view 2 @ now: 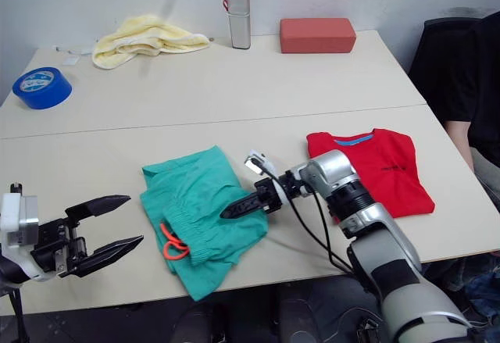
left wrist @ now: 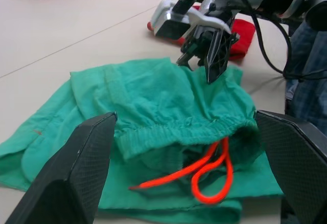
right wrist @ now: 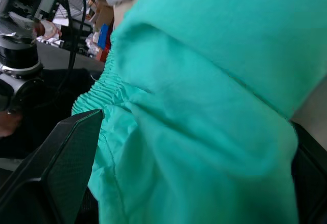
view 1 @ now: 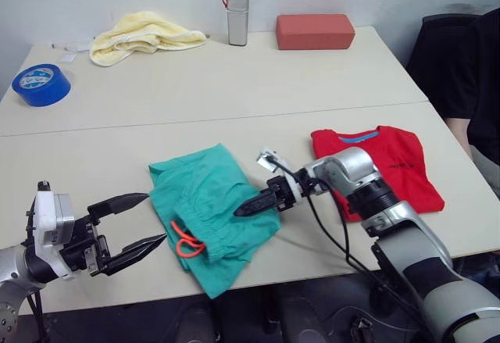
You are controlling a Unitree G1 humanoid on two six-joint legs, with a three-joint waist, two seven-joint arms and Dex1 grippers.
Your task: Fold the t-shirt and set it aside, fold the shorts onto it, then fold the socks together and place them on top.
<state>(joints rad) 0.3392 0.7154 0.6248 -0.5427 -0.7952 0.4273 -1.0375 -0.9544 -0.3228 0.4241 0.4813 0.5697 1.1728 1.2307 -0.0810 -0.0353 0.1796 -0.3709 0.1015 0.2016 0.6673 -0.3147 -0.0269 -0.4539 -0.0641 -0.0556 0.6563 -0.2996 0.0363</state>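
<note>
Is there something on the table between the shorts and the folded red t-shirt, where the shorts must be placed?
Nothing lying on the table blocks the way. Between the shorts and the t-shirt there is bare table, crossed only by the robot's own right arm, whose right gripper is at the shorts' edge.

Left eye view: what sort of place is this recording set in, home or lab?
Probably a lab or office workspace, not a home. Two plain beige tables stand pushed together against a bare white wall, a roll of blue tape and a red-brown block lie among the props, and a dark office chair stands at the side.
</note>
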